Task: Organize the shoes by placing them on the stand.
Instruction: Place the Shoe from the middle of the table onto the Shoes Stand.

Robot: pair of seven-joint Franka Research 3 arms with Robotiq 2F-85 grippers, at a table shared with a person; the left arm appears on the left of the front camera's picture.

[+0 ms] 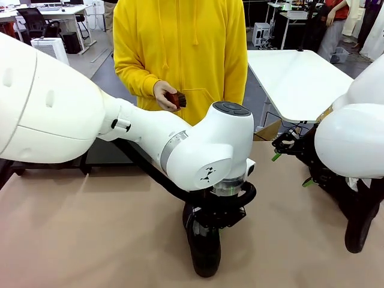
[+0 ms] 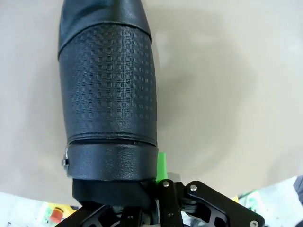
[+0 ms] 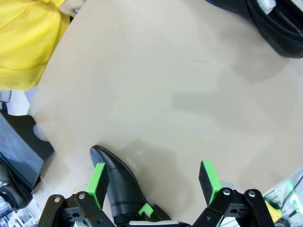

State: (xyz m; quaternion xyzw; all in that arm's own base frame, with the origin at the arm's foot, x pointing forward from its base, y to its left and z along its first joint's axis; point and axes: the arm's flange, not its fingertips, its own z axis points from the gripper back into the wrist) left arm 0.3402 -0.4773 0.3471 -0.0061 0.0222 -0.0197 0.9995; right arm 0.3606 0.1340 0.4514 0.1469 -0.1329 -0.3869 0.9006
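One shoe (image 2: 106, 94) was clamped in our left gripper (image 1: 213, 219); our right gripper (image 3: 154, 182) gaped empty; we judged some placing already done.

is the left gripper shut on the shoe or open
The left gripper is shut on the shoe: in its wrist view a green pad lies against the shoe's side; the other finger is hidden.

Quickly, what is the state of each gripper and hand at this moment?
Left gripper: closed on a black shoe.
Right gripper: open, holding nothing.
Person's hand: holding a small brush.
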